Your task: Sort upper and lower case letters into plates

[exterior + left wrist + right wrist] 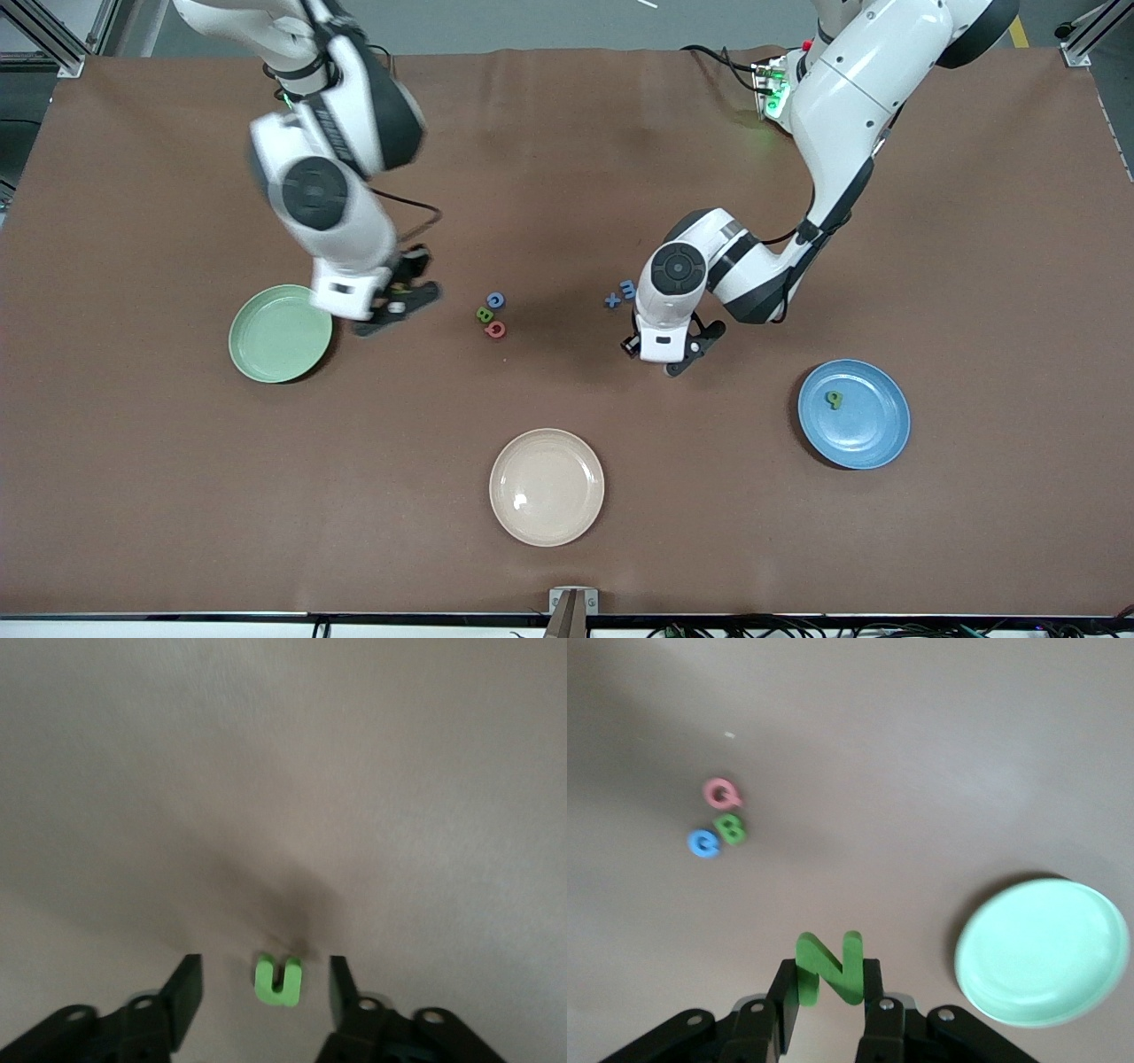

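Observation:
My right gripper (398,303) is shut on a green N (829,967) and holds it over the bare table beside the mint green plate (280,333), which also shows in the right wrist view (1043,952). My left gripper (263,992) is open and low over the table, with a small green u (278,980) lying between its fingers, untouched. In the front view this gripper (675,353) hides the u. The blue plate (853,413) holds one green letter (833,400). A blue c (495,300), green B (484,314) and red Q (496,330) lie clustered mid-table.
A blue x (612,301) and blue m (627,288) lie beside the left arm's wrist. A cream-beige plate (547,486) sits empty, nearer the front camera than the letter cluster. The brown mat (567,177) covers the table.

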You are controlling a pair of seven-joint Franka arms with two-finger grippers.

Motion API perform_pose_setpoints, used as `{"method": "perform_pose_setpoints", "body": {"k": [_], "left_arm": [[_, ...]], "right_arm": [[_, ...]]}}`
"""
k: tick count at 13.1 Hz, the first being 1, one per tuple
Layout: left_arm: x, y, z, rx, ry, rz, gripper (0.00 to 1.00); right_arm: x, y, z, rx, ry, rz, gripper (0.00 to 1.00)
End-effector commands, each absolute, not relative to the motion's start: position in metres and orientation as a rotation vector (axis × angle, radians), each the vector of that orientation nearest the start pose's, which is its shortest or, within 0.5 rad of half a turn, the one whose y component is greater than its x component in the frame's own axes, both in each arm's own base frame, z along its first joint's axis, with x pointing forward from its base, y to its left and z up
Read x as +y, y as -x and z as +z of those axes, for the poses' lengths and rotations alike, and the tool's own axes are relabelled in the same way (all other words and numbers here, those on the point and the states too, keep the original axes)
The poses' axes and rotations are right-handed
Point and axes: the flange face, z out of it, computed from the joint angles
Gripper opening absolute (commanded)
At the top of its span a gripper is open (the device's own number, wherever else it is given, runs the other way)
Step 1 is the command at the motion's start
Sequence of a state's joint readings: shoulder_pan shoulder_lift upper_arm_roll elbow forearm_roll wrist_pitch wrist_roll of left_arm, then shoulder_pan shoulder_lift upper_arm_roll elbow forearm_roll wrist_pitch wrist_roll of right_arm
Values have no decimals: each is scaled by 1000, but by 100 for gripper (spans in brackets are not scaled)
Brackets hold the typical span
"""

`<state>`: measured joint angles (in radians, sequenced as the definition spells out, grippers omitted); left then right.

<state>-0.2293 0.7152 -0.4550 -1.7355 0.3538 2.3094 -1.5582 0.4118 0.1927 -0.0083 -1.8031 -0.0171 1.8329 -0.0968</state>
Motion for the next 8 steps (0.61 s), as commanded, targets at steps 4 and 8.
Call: {"method": "perform_pose_setpoints", "body": {"k": [4,8], "left_arm": [[-397,-525,177,-1106,2907,106,58],[-395,-525,176,-1123,2900,105,16]], "right_arm": [[64,-556,374,-822,3014,293,7],[-23,-549,304,-906,2987,164,7]]}}
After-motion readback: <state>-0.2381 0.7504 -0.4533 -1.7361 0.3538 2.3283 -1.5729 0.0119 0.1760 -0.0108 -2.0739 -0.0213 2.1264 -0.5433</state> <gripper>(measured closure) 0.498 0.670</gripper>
